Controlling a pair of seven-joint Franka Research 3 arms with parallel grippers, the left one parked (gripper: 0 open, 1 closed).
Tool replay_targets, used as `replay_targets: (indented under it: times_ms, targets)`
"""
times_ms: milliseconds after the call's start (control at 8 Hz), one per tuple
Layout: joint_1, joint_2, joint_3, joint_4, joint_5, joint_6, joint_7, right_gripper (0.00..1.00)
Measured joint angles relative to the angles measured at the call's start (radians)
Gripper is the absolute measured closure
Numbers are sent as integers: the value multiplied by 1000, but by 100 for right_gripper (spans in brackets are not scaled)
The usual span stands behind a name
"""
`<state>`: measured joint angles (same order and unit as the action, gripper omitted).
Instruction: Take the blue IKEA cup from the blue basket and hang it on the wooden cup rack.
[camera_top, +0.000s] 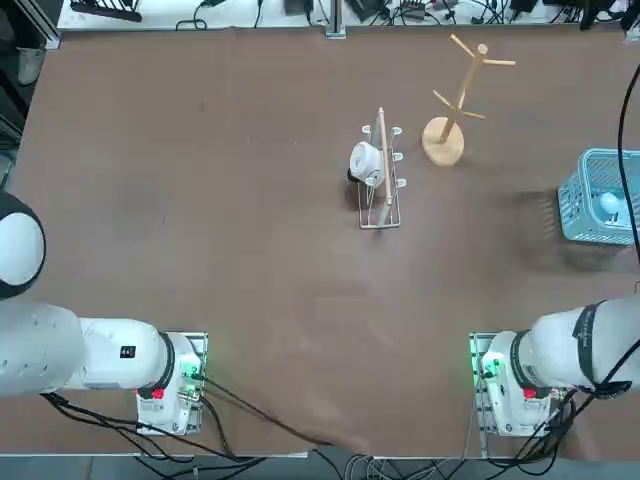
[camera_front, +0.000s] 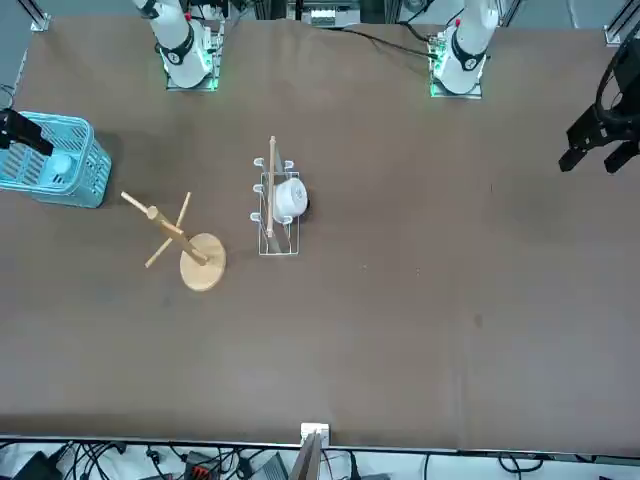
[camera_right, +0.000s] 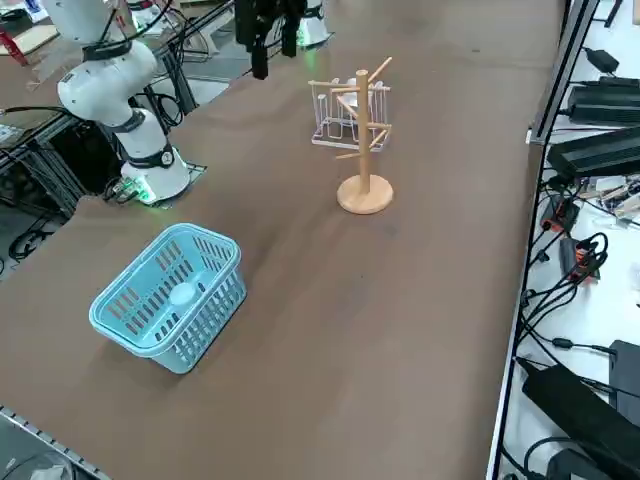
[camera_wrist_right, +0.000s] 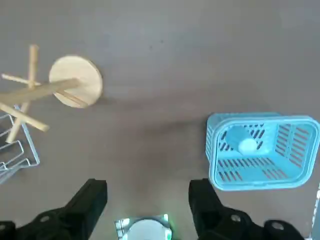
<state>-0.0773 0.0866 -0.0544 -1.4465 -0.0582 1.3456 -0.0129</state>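
The blue IKEA cup (camera_wrist_right: 247, 146) lies inside the blue basket (camera_wrist_right: 260, 172), which stands near the table's right edge in the top view, close to the right arm. In the right side view the cup (camera_right: 182, 293) shows as a pale spot on the floor of the basket (camera_right: 200, 320). The wooden cup rack (camera_top: 443, 140) stands upright further back, nothing hanging on its pegs. My right gripper (camera_wrist_right: 147, 192) hangs open and empty high above the table, the basket off to one side below it and the rack (camera_wrist_right: 76, 82) to the other.
A low wire-frame rack (camera_top: 380, 195) with a wooden bar holds a white mug (camera_top: 365, 162), just left of the wooden cup rack in the top view. Cables and equipment line the table's far edge and right side.
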Motion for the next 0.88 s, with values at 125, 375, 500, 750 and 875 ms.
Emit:
replay_targets:
  times_ms: [125,375,500,750,875]
  targets:
    - [-33,4,-2,-32,-2,-5,-17,0]
    - [-139,-4,-8,-157,-29,97,-128,0]
    - [-189,-35,-11,-260,-52,205,-190,0]
    - [-291,-146,-14,-516,-63,447,-319,0]
    - [-339,-190,-14,-627,-64,558,-385,0]
